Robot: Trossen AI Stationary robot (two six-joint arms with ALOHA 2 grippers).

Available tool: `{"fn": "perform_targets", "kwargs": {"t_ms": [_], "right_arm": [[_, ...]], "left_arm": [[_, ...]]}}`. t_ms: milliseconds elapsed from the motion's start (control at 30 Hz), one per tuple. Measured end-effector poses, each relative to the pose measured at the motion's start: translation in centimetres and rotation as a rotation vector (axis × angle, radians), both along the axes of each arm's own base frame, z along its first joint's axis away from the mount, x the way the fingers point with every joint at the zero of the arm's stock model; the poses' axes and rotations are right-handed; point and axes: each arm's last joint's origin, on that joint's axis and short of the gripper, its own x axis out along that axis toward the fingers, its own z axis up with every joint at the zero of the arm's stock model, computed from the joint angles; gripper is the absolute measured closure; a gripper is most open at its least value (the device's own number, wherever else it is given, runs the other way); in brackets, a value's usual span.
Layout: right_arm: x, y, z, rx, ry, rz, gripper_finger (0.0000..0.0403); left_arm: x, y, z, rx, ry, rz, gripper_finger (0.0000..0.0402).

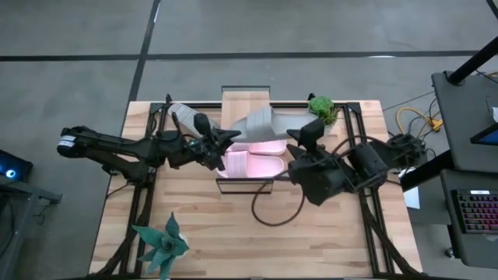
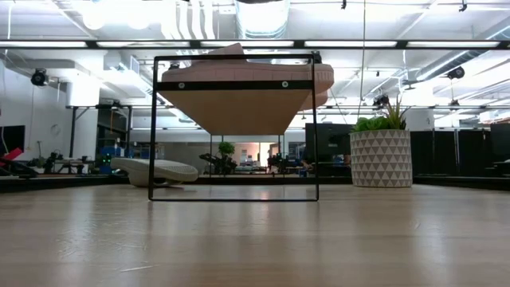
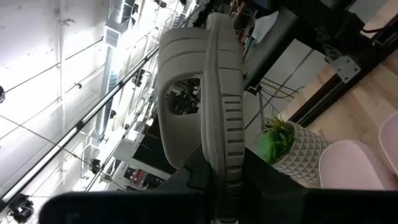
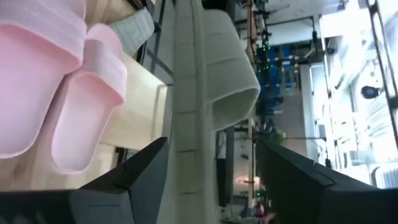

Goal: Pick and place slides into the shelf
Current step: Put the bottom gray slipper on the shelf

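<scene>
- Nearest, at the table's [image 1: 327,233] front left corner: one teal spiky plant [image 1: 161,245], well apart from everything else.
- Next back, mid-table: one shelf [image 1: 245,99], black-framed with a light wood plank top, seen from beneath in the low view [image 2: 239,108].
- On the shelf's top: two pale pink slides, first pink slide [image 4: 31,74] and second pink slide [image 4: 87,106], lying side by side and touching (pale pink patch between the two arms from above [image 1: 253,159]).
- Just over those: one held grey slide [image 1: 261,124], up in the air and turned on its edge, between the two grippers.
- Left gripper [image 1: 228,140]: reaches in from the left, clamped on the sole edge of the held grey slide [image 3: 217,93], strap turned to one side.
- Right gripper [image 1: 299,138]: reaches in from the right, jaws spread wide, one finger [image 4: 143,168] on each side of the same slide [image 4: 193,93], with a gap showing between the sole and the other finger.
- Farther back, left of the shelf: one more grey slide, the resting grey slide [image 1: 183,117], flat on the table [image 2: 155,170].
- Farthest, right of the shelf near the back edge: one green plant in a patterned white pot [image 2: 381,155].
- Count: four slides (two pink, two grey), two grippers, one shelf, two plants.
</scene>
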Motion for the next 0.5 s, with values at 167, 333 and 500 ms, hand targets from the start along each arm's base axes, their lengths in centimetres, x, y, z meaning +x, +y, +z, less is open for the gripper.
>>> {"fn": "perform_targets", "kwargs": {"t_ms": [167,333,500], "right_arm": [[0.5,-1.6,-0.3,0.044,0.052,-0.021,0.0165],[0.7,-2.6,-0.5,0.080,0.066,-0.049,0.0167],[0.9,-3.3,-0.6,0.091,0.073,-0.071,0.0167]], "left_arm": [[0.2,0.0,-0.1,0.001,-0.001,-0.001,0.0389],[0.1,0.0,0.0,0.001,-0.002,-0.001,0.0389],[0.2,-0.1,0.5,0.000,-0.020,-0.022,0.0389]]}}
